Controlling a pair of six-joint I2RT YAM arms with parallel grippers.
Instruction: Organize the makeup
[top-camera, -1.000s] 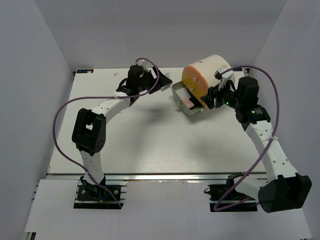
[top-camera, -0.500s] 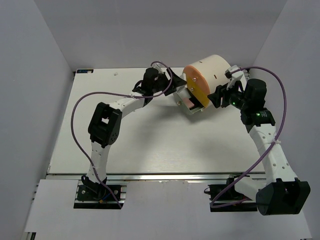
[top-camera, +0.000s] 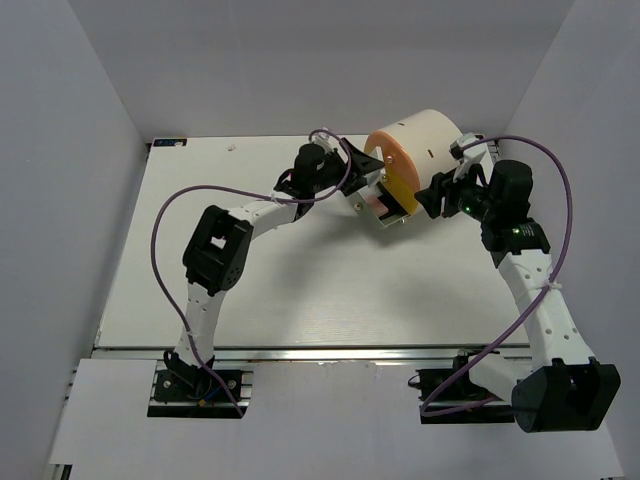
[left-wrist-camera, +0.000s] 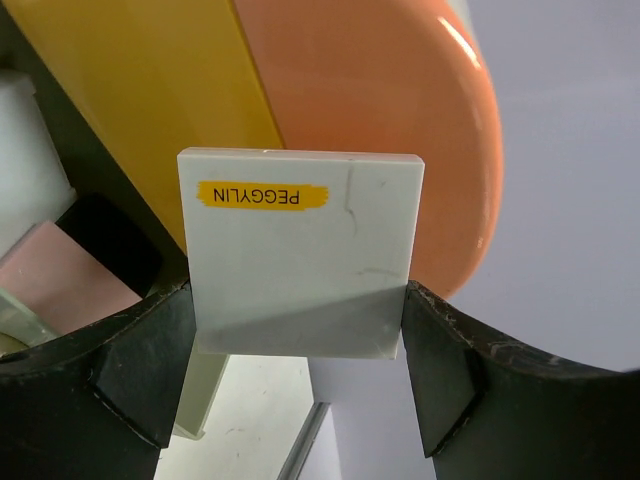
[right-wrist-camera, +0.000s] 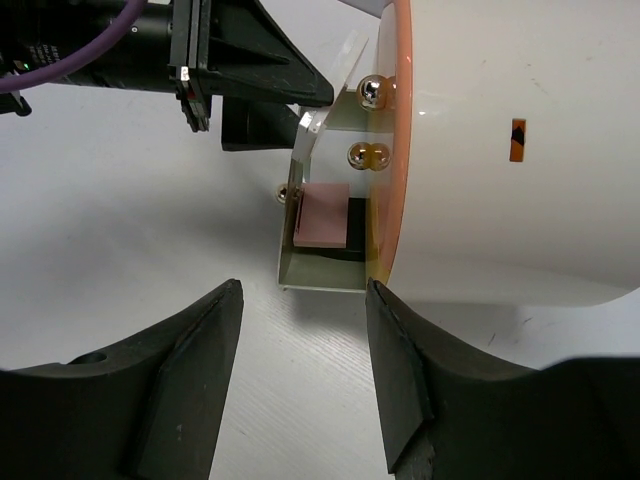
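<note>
My left gripper (left-wrist-camera: 297, 345) is shut on a flat white square (left-wrist-camera: 300, 250) with a yellow "PEGGYLIN" label and holds it right in front of the organizer's orange and yellow fronts. In the top view the left gripper (top-camera: 362, 166) is at the open drawer (top-camera: 385, 205) of the cream cylinder (top-camera: 425, 140). A flat pink square (right-wrist-camera: 323, 215) lies in that drawer on something black; it also shows in the left wrist view (left-wrist-camera: 60, 278). My right gripper (right-wrist-camera: 303, 310) is open and empty, just in front of the drawer, and beside the cylinder in the top view (top-camera: 437, 195). The other makeup is out of view.
The cylinder (right-wrist-camera: 500, 150) lies on its side at the back right of the white table (top-camera: 300, 280). Silver knobs (right-wrist-camera: 372, 92) stick out of the drawer fronts. Grey walls close in the table on three sides.
My left gripper has moved right, from the back middle of the table up to the cylinder's open drawer. My right gripper has shifted slightly right and stays open.
</note>
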